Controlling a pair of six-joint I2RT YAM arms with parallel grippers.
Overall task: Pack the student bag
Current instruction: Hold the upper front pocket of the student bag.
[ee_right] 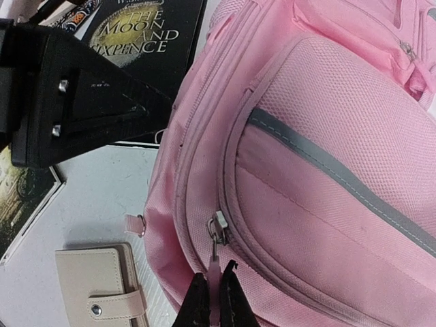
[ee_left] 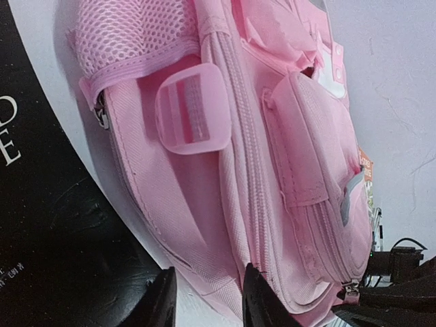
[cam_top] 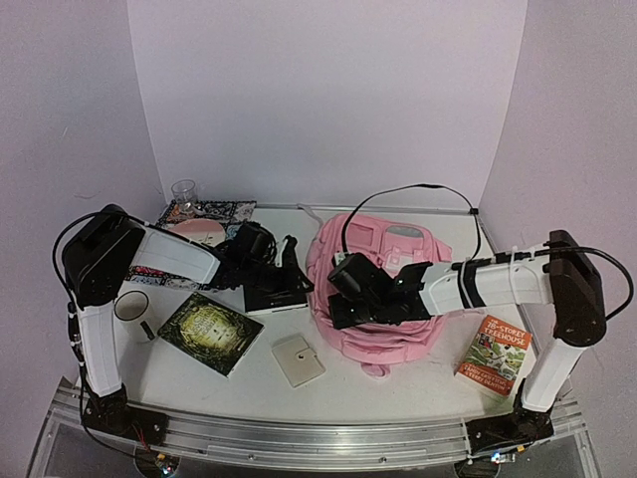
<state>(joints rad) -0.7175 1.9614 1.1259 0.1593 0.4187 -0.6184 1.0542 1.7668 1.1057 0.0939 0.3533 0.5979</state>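
Note:
The student bag is a big pale-pink backpack lying right of the table's middle, its zipped front pockets facing up. My right gripper reaches across it from the right to its near-left edge. In the right wrist view that gripper is shut on the pink pull tab of a zip slider on the bag. My left gripper sits low at the bag's left side. In the left wrist view the left gripper is open, its right finger against the bag's side seam and nothing gripped.
A black book lies under the left gripper. A dark green book, a beige wallet and a mug lie front left. A colourful paperback lies front right. A clear cup and a patterned mat are at the back left.

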